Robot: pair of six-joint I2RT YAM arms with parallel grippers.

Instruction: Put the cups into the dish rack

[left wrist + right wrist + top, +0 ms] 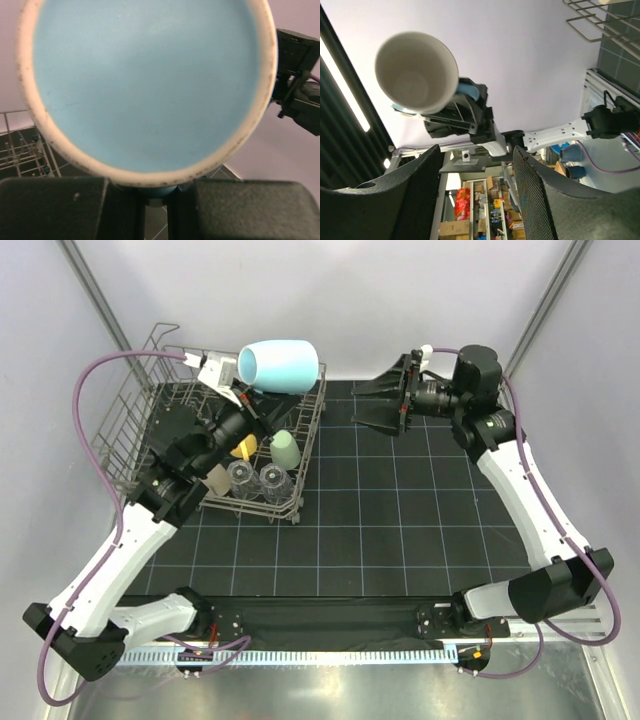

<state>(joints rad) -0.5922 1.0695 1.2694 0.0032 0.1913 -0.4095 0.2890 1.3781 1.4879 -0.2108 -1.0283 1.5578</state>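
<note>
My left gripper (243,392) is shut on the light-blue mug (279,367) and holds it on its side in the air over the far right corner of the dish rack (130,415). In the left wrist view the mug's blue base (145,85) fills the frame, and a blue part of it sits between the fingers (55,210). Inside the rack are a mint-green cup (285,449), two clear tumblers (240,478), a tan cup (215,480) and a yellow cup (243,447). My right gripper (385,400) is open and empty. It points at the mug, whose cream inside (417,70) shows in its wrist view.
A black gridded mat (400,510) covers the table to the right of the rack. The rack's right rim (312,435) lies under the held mug. Grey walls close in the back and sides.
</note>
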